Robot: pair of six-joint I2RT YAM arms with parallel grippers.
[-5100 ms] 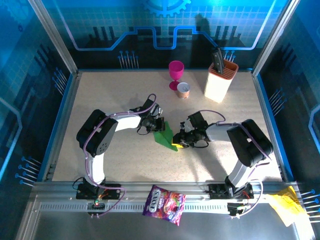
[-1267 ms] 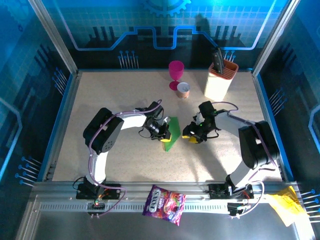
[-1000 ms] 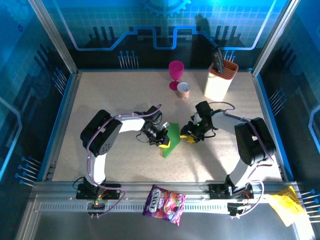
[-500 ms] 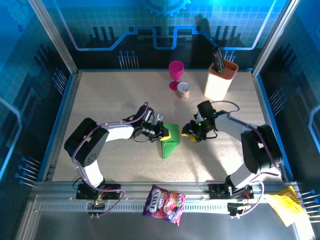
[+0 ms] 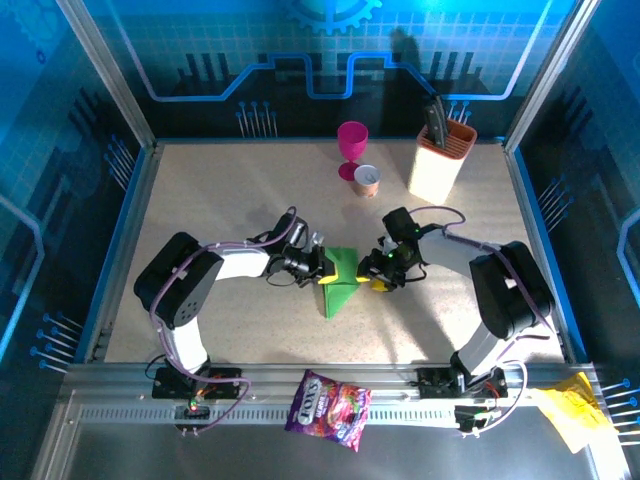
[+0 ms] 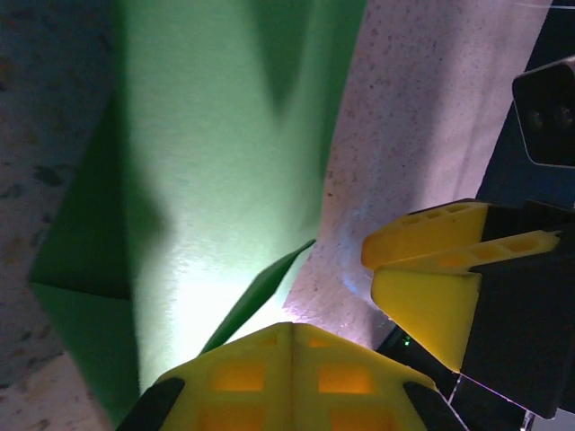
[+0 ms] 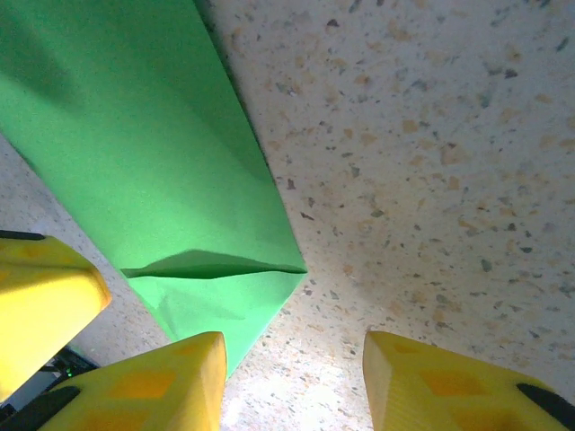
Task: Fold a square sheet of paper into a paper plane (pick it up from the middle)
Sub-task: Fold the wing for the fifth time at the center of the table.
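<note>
The square sheet of paper (image 5: 340,290) lies flat mid-table, bright green and folded into a narrow shape with its point toward the near edge. In the left wrist view the paper (image 6: 225,162) has a loose flap lifting near its edge. My left gripper (image 5: 328,277) is shut, its joined fingertips (image 6: 292,328) over the paper's left side. My right gripper (image 5: 377,278) is open at the paper's right edge. In the right wrist view the paper's (image 7: 153,162) folded corner sits just ahead of that gripper (image 7: 295,346), and one finger (image 7: 171,377) overlaps its edge.
A pink goblet (image 5: 352,145) and a small cup (image 5: 367,180) stand at the back. A beige and orange knife holder (image 5: 440,160) is at the back right. A purple snack bag (image 5: 330,405) and crumpled yellow paper (image 5: 570,410) lie on the near rail.
The paper was already between the grippers a second ago and is still there. My left gripper has settled on its left side. The right gripper has shifted left to its right edge.
</note>
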